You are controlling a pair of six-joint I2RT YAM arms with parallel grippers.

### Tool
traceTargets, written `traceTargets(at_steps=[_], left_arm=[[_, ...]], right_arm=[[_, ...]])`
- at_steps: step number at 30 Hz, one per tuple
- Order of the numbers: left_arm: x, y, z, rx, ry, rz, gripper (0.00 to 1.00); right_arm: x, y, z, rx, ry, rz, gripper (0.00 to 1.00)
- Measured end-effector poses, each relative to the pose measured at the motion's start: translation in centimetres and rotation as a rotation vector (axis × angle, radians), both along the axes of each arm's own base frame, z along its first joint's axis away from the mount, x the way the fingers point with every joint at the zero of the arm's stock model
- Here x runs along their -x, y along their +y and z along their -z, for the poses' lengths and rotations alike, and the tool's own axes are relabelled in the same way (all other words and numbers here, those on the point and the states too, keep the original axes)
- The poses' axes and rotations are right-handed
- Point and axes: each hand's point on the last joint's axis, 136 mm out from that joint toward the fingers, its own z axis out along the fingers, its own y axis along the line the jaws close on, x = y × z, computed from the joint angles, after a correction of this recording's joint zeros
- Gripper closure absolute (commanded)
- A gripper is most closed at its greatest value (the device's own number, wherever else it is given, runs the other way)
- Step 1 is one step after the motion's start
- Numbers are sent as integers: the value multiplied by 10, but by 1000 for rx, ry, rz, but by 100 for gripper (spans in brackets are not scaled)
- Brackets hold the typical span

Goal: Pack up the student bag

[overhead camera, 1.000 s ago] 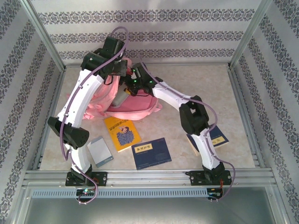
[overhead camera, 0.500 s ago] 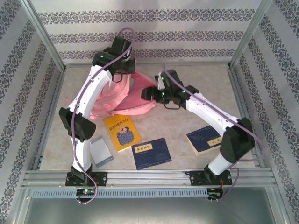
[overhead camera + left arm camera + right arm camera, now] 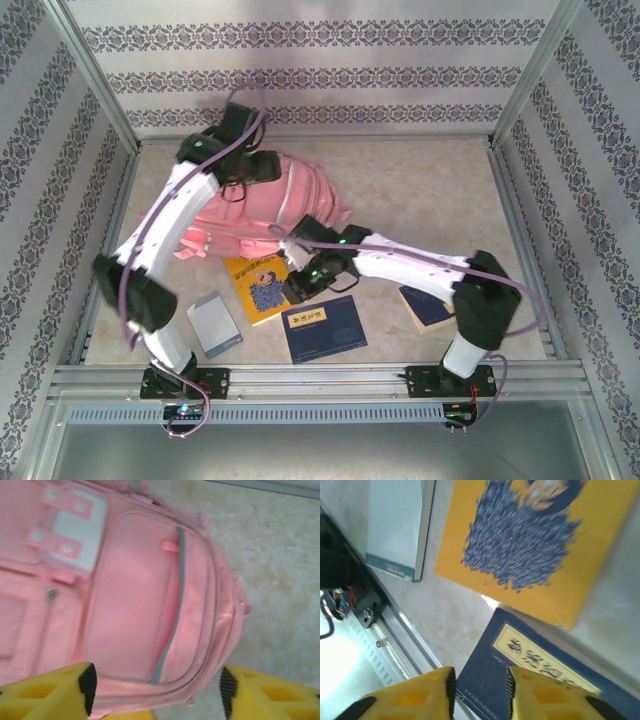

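- The student bag (image 3: pixel 300 195), a large pink backpack, is seen lying front-up on the far left part of the beige marbled desk (image 3: pixel 430 190).
- The left gripper (image 3: pixel 255 165) is held above the bag's far end. In the left wrist view its yellow fingers (image 3: pixel 50 692) are spread wide over the rounded front pocket, with nothing clamped between them.
- A grey zip line is shown curving down the bag (image 3: pixel 140 605), and a white-grey patch (image 3: pixel 75 530) with pink tabs is stitched near one corner. No brand name can be made out on the fabric.
- The right gripper (image 3: pixel 303 287) is poised low over the near books. Its fingers (image 3: pixel 540 695) are drawn close together with a narrow gap, and nothing is held in it.
- A yellow book (image 3: pixel 262 285) is laid just beside the bag's near edge. Its cover (image 3: pixel 520 545) is marked by a dark blue speckled figure; the title line is too small to be read.
- A dark blue book (image 3: pixel 323 328) is placed just in front of it. A cream label (image 3: pixel 540 655) printed with a row of dark characters is shown on it, too blurred to be read.
- A pale notebook (image 3: pixel 215 323) with a teal strip (image 3: pixel 390 570) of tiny unreadable print is set to the left.
- A second blue book (image 3: pixel 430 305) is partly hidden under the right arm.
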Motion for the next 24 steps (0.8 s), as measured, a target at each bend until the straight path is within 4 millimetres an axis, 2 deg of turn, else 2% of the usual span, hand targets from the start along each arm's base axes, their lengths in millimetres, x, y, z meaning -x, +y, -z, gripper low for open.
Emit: traceTargets(at_steps=[2,4,7,10,13,15,18,21,24], left_arm=[[30,22,-2,12,-4,-65,25],[59,42,6,27,15,-135,24],[104,69,41,42,99,-251,24],[146,89,94,29,250,-361,23],[187,106,143,-3,425,-475,23],[206,112,160,-11,490,-525,23],[227,116,177,8,545,-580,23],[240,117,188,23,583,-622,23],[250,117,198,29,623,-653,23]], right_arm=[[15,9,19,42,25,-61,71],[27,14,34,79,46,-106,73],[45,17,55,133,72,-162,76],[55,11,71,196,82,-186,79],[52,0,84,261,66,-174,80],[49,-8,89,293,57,-164,80],[42,-14,91,322,37,-144,81],[31,-24,92,358,22,-104,84],[5,-45,91,420,-24,-15,84]])
